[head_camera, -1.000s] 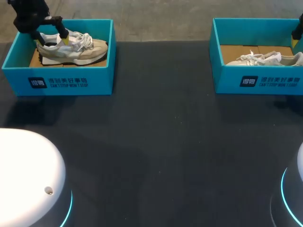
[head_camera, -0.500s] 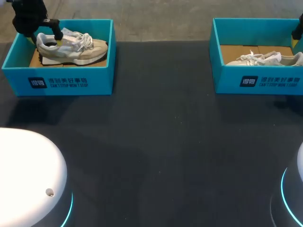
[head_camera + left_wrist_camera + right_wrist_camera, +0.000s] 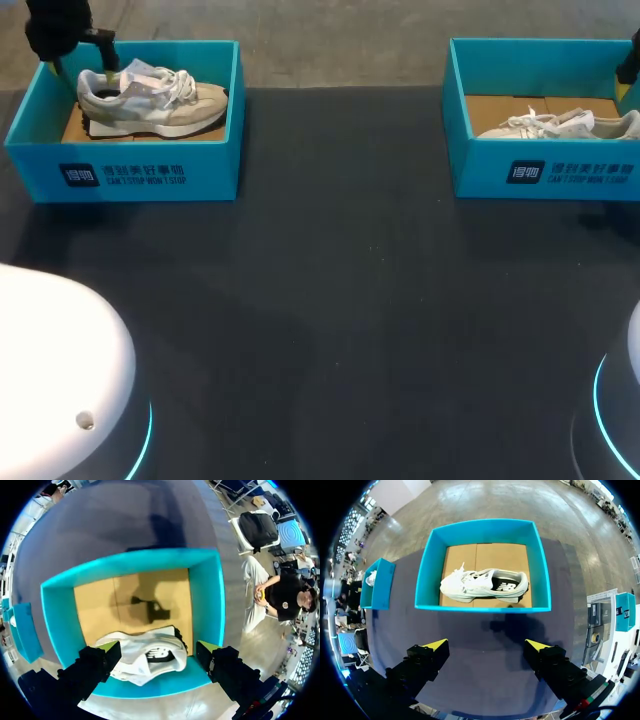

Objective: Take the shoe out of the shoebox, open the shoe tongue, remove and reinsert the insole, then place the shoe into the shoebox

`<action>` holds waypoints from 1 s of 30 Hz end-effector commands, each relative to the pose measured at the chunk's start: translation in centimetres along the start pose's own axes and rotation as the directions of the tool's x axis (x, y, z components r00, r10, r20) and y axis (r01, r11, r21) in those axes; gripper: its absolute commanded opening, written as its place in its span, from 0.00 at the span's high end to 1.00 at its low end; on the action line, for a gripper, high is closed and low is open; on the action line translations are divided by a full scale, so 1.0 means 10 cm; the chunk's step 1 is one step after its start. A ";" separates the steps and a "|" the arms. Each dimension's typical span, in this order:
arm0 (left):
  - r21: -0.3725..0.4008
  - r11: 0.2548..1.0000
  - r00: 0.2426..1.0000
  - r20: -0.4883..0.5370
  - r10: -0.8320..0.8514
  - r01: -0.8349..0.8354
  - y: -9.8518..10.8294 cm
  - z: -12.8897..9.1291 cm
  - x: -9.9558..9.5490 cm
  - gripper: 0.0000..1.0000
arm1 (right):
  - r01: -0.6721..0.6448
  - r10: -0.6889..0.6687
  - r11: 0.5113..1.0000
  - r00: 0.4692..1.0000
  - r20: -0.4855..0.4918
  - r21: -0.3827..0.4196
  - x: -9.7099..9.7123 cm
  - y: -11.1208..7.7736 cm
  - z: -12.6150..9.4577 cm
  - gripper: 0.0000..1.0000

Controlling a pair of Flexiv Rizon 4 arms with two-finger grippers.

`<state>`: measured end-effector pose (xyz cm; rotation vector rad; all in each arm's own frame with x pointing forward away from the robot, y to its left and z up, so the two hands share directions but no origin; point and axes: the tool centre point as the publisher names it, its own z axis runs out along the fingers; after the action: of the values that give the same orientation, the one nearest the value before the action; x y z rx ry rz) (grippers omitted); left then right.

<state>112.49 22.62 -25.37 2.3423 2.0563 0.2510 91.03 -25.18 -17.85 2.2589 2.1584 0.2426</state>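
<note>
- Under everything lies the dark table (image 3: 330,300), the biggest thing. Two boxes sit on its far side, well apart from each other.
- At the far left corner sits the left shoebox (image 3: 140,175). It is blue, has no lid on, and has a brown floor inside.
- At the far right corner sits the right shoebox (image 3: 540,170). It is the same blue with the same brown floor.
- Inside the left shoebox is the left shoe (image 3: 160,100). It is tan and white with white laces, and it stands on its sole. Its heel is at the outer end of the box and its toe points toward the middle of the table.
- Inside the right shoebox is the right shoe (image 3: 570,123). It is white, with its toe also pointing toward the middle of the table.
- Over the heel of the left shoe hangs the left gripper (image 3: 158,649). Its two yellow tips are spread wide, one on each side of the heel, and it holds nothing.
- Back from the right shoebox, over bare table, is the right gripper (image 3: 486,645). Its tips are spread wide too, and nothing is between them.
</note>
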 end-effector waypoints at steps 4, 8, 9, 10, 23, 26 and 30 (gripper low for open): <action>0.057 0.998 1.000 -0.017 -0.020 0.021 0.44 0.19 0.15 0.00 | 0.000 0.000 1.000 1.000 -0.001 -0.003 0.00 -0.01 0.00 0.00; 0.055 0.997 0.998 -0.017 -0.057 0.058 0.51 0.26 0.23 0.00 | 0.000 0.000 1.000 1.000 -0.001 -0.003 0.00 -0.01 0.00 0.00; 0.054 0.997 0.998 -0.018 -0.059 0.060 0.52 0.27 0.25 0.00 | 0.000 0.000 1.000 1.000 -0.001 -0.003 0.00 -0.01 0.00 0.00; 0.057 0.996 0.998 -0.012 -0.069 0.070 0.53 0.29 0.27 0.00 | 0.000 0.000 1.000 1.000 -0.001 -0.003 0.00 -0.01 0.00 0.00; 0.110 0.992 0.998 0.017 -0.060 0.058 0.53 0.41 0.34 0.65 | 0.000 0.000 1.000 1.000 -0.001 -0.003 0.00 -0.01 0.00 0.00; 0.114 0.992 0.998 0.024 -0.053 0.050 0.51 0.43 0.36 0.76 | 0.000 0.000 1.000 1.000 -0.001 -0.003 0.00 -0.01 0.00 0.00; 0.114 0.993 0.998 0.037 -0.049 0.045 0.48 0.44 0.41 0.75 | 0.000 0.000 1.000 1.000 -0.001 -0.003 0.00 -0.01 0.00 0.00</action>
<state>117.92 25.90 -28.72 2.3285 2.1566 0.1116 91.02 -25.19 -17.86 2.2592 2.1582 0.2428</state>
